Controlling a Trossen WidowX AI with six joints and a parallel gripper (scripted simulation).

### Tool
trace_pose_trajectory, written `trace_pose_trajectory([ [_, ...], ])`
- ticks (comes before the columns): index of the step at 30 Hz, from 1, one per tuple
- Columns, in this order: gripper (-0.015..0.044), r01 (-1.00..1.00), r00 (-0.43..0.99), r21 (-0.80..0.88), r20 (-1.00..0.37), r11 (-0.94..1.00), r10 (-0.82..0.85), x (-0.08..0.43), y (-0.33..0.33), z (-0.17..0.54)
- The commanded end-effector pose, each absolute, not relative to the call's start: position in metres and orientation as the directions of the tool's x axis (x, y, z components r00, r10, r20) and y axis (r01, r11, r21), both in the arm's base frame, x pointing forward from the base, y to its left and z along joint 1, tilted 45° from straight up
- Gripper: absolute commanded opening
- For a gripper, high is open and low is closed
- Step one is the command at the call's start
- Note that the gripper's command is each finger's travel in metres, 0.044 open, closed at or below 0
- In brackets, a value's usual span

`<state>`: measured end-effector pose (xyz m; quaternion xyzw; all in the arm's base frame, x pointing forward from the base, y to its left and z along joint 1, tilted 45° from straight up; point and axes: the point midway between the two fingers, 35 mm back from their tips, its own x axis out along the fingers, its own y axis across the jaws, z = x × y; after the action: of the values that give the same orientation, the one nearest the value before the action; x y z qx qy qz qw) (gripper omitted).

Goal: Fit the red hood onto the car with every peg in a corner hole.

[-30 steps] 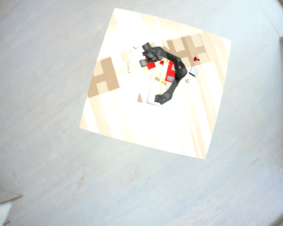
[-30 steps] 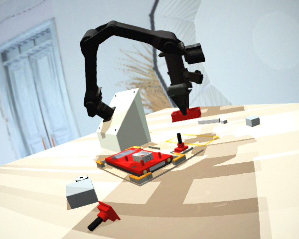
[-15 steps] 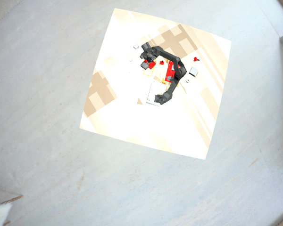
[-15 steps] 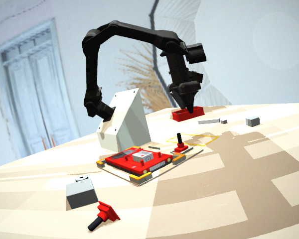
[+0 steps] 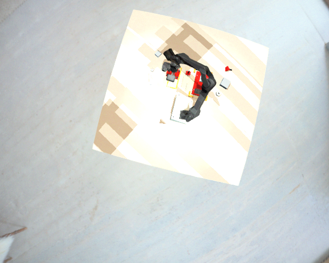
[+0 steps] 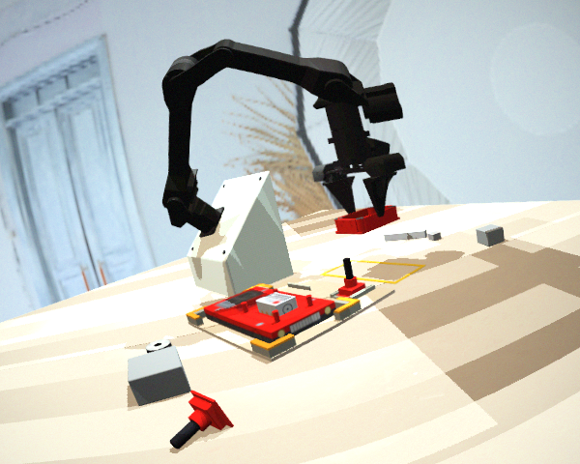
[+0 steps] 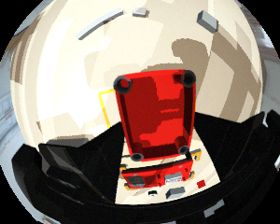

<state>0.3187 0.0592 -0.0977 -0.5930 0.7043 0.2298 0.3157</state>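
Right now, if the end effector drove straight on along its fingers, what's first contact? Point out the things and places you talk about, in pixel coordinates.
Likely the pale wood-patterned tabletop (image 5: pixel 147 113) (image 6: pixel 405 349) (image 7: pixel 70 61), met by the red open-sided hood shell (image 6: pixel 367 219) (image 7: pixel 156 112) in its grip; exact landing spot unclear, depth is hard to read.

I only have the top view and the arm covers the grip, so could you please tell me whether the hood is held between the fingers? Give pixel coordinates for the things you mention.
Observer: Yes, the exterior view shows the hood (image 5: pixel 173 74) (image 6: pixel 366 221) (image 7: pixel 154 109) gripped by the fingers (image 6: pixel 382 210), raised off the table.

Operator: Thank you. Which way does its hollow side face?

Observer: Up toward the wrist camera, which looks into the shell and shows its four corner bosses.

Operator: And do the pegs stand free?

Observer: Three red pegs show upright on the deck around the engine block (image 6: pixel 276 304) in the exterior view; I cannot make out the fourth.
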Motion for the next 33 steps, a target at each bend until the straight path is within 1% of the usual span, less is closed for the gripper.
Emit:
trace_pose_trajectory([
  [1, 0.0, -0.987, -0.102, -0.014, -0.717, 0.161, -0.689, 0.318, 0.06, -0.099],
  [7, 0.0, -0.987, -0.102, -0.014, -0.718, 0.161, -0.689, 0.318, 0.052, -0.108],
  [17, 0.0, -0.987, -0.102, -0.014, -0.715, 0.161, -0.692, 0.311, 0.008, -0.151],
  [28, 0.0, -0.987, -0.102, -0.014, -0.715, 0.161, -0.692, 0.311, 0.008, -0.152],
  [33, 0.0131, -0.986, -0.103, -0.017, -0.717, 0.165, -0.689, 0.312, 0.009, -0.151],
])
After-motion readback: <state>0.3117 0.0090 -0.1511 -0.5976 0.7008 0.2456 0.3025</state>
